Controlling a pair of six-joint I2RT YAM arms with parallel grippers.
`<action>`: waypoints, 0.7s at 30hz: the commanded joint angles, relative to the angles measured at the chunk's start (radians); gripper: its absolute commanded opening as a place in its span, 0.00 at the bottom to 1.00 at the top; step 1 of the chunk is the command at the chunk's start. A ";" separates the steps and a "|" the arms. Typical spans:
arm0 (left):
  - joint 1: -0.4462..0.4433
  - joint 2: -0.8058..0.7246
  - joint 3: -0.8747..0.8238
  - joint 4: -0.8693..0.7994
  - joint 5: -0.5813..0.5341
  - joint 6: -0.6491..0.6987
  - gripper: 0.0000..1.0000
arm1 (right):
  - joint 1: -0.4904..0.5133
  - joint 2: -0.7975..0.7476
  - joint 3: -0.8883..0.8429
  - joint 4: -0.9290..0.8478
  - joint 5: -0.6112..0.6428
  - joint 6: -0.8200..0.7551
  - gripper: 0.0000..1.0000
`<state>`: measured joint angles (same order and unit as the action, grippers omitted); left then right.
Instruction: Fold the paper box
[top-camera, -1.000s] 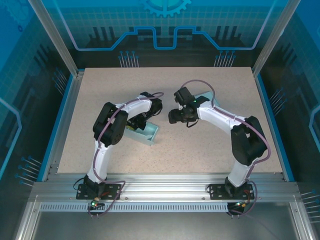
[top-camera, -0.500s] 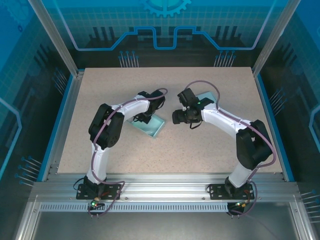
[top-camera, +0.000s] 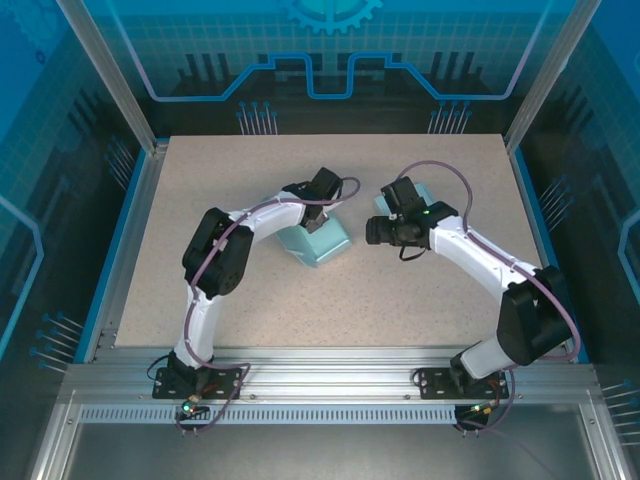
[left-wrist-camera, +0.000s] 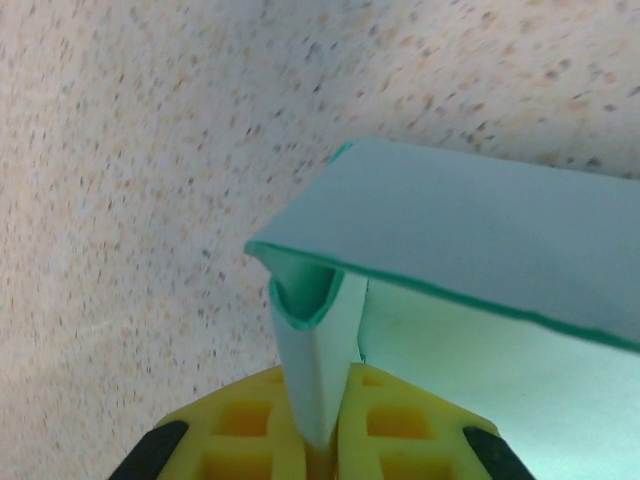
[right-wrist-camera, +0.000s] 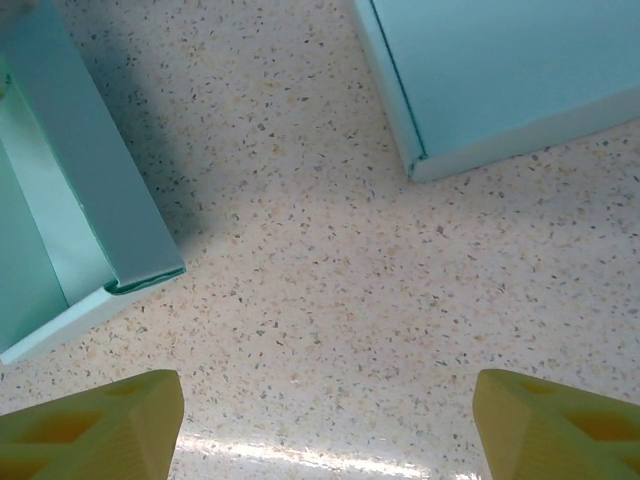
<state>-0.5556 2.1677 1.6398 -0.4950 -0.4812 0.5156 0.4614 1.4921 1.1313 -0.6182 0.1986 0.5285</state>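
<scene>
The paper box (top-camera: 318, 243) is a pale teal tray lying near the table's middle. My left gripper (top-camera: 310, 222) reaches down onto its back edge. In the left wrist view the yellow fingers (left-wrist-camera: 240, 430) are shut on a doubled-over side wall of the paper box (left-wrist-camera: 318, 340), and a flat flap (left-wrist-camera: 480, 230) spreads above them. My right gripper (top-camera: 370, 233) hangs just right of the box, open, with nothing between its fingers. In the right wrist view, bare table lies between the two yellow fingertips (right-wrist-camera: 100, 420), and a corner of the box (right-wrist-camera: 70, 230) sits to the left of my right gripper (right-wrist-camera: 330, 430).
A second teal paper piece (right-wrist-camera: 500, 70) lies flat on the speckled table (top-camera: 200, 180), partly under my right arm (top-camera: 420, 192). Aluminium posts and blue panels close in the table on its sides and back.
My left gripper has dragged the box to the right and turned it. My right arm has drawn back to the right, staying open.
</scene>
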 joint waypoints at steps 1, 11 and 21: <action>-0.012 0.061 0.034 -0.024 0.051 0.096 0.14 | -0.016 -0.033 -0.019 -0.012 0.006 0.019 0.78; -0.018 0.117 0.152 -0.083 0.052 0.117 0.29 | -0.027 -0.059 -0.037 -0.008 0.006 0.022 0.78; -0.023 0.065 0.254 -0.084 0.072 0.038 0.67 | -0.036 -0.076 -0.059 0.001 0.000 0.019 0.78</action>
<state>-0.5674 2.2768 1.8446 -0.5560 -0.4377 0.5896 0.4377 1.4441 1.0889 -0.6186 0.2020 0.5354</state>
